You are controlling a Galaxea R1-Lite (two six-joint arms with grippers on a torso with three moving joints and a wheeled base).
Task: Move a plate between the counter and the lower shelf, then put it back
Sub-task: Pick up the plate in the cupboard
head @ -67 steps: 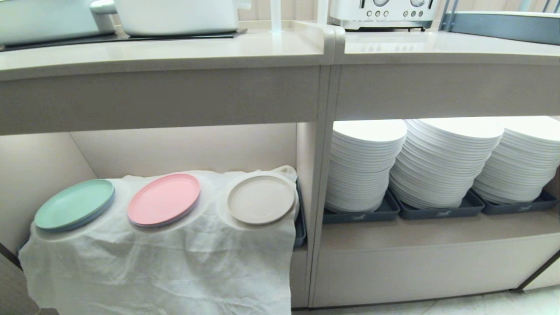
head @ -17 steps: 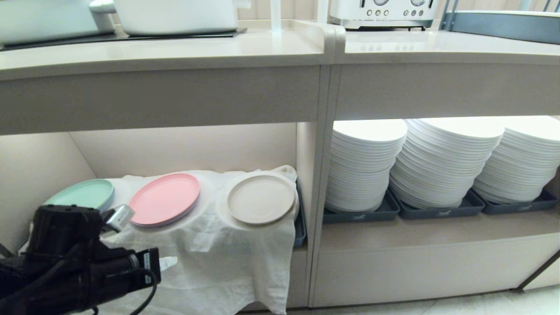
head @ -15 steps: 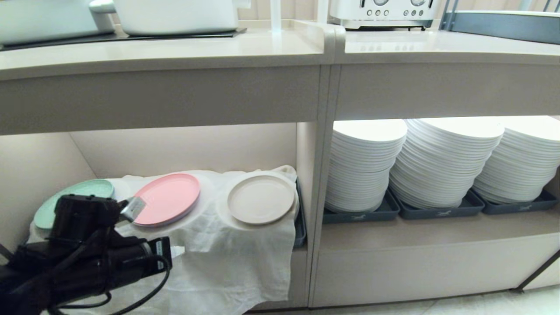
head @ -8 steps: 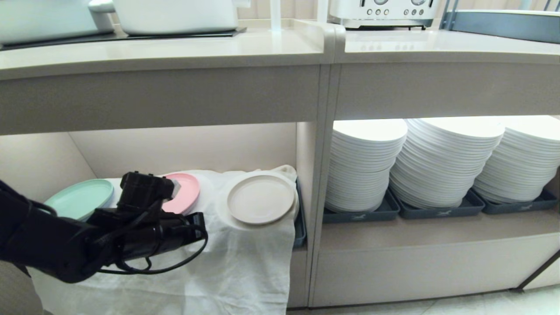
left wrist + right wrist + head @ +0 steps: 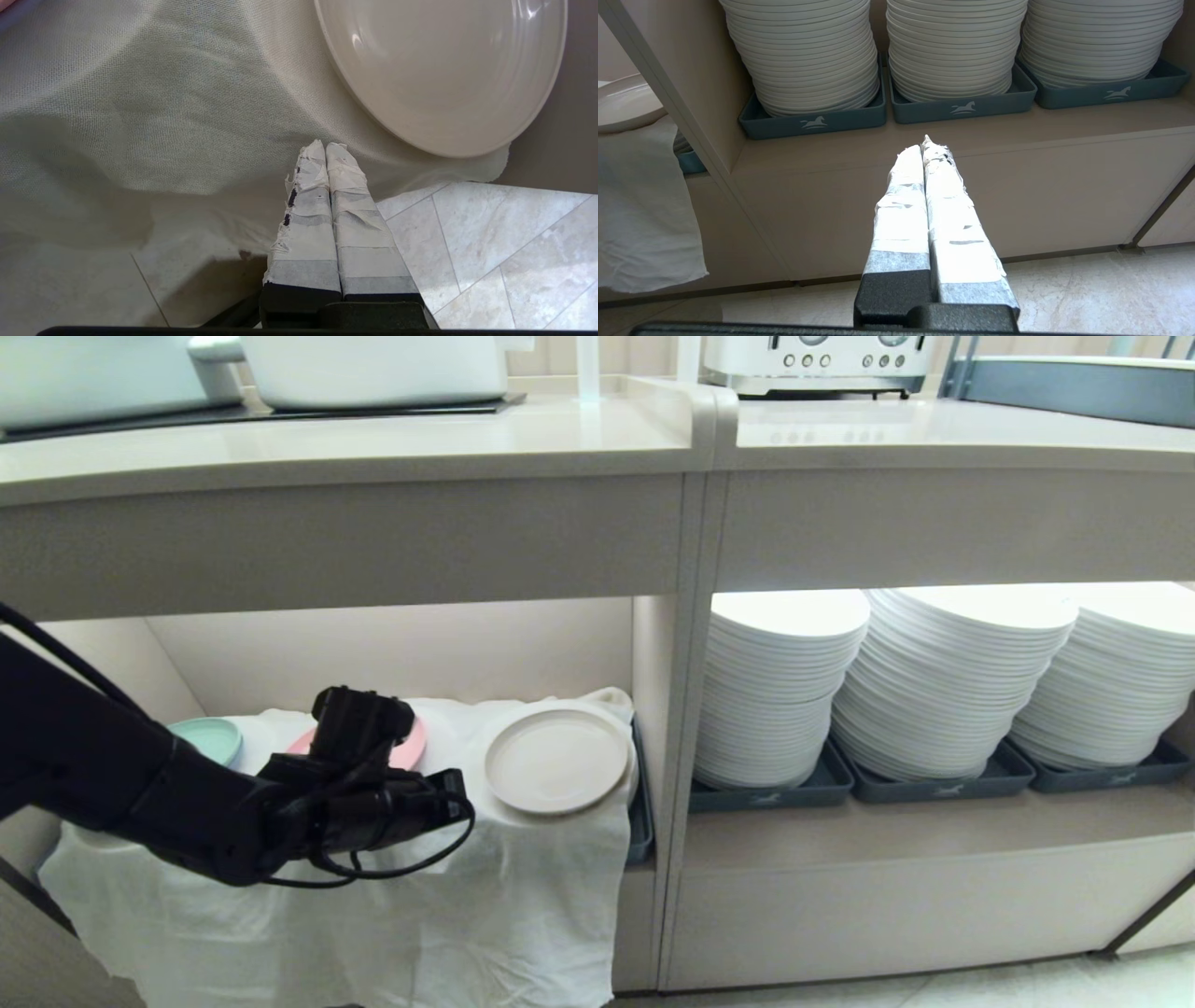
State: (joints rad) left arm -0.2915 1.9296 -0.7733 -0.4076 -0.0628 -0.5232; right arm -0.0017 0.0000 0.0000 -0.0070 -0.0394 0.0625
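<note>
Since a second ago the left arm has moved a little further right across the draped shelf, and now covers most of the pink plate (image 5: 407, 752) and mint-green plate (image 5: 207, 737). Its left gripper (image 5: 325, 148) has both taped fingers (image 5: 306, 219) pressed together, holding nothing, the tips over the white cloth (image 5: 523, 887) just beside the plate (image 5: 557, 761). That cream plate lies on the cloth at the right end of the lower shelf (image 5: 392, 649), apart from the gripper. In its wrist view the right gripper (image 5: 927, 144) is closed too, parked facing the white plate stacks (image 5: 957, 46)
</note>
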